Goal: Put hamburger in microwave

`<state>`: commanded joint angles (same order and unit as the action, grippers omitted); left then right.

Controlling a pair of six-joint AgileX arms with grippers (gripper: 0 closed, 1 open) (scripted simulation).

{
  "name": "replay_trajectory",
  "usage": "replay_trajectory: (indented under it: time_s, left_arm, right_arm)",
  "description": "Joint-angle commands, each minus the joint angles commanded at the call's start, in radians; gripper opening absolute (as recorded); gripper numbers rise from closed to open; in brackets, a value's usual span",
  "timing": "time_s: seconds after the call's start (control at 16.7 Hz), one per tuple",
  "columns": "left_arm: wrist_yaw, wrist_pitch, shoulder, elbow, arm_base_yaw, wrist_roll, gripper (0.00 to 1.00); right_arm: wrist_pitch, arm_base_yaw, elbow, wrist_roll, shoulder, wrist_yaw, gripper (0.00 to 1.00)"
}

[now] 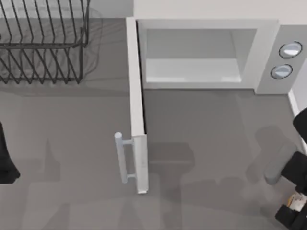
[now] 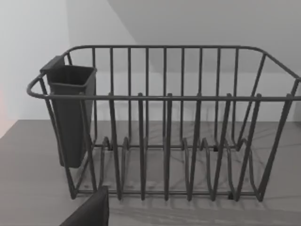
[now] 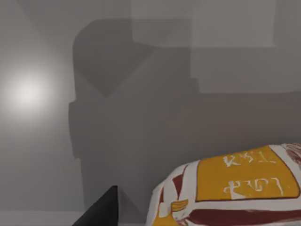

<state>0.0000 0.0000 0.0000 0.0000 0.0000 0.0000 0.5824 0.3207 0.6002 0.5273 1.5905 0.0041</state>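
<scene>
The microwave [image 1: 266,52] stands at the back right with its door [image 1: 136,105] swung wide open toward the front, showing a pale cavity with nothing inside. The hamburger [image 1: 296,201], cream-white with orange patches, lies at the table's front right corner, and looms close in the right wrist view [image 3: 240,188]. My right gripper [image 1: 291,207] is right at it, open, with one dark finger [image 3: 101,212] showing a gap beside the hamburger; the other finger is hidden. My left gripper [image 1: 5,165] is parked at the left edge, open.
A black wire rack [image 1: 43,40] with a dark cup holder [image 2: 70,113] fills the back left. The door's bar handle [image 1: 122,155] juts out at mid-table. Grey tabletop stretches between the door and my right arm.
</scene>
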Motion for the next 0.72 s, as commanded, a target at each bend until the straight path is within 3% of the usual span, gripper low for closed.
replay_trajectory:
  time_s: [0.3, 0.72]
  left_arm:
    - [0.000, 0.000, 0.000, 0.000, 0.000, 0.000, 1.00]
    - [0.000, 0.000, 0.000, 0.000, 0.000, 0.000, 1.00]
  right_arm:
    - [0.000, 0.000, 0.000, 0.000, 0.000, 0.000, 0.02]
    - [0.000, 0.000, 0.000, 0.000, 0.000, 0.000, 0.00]
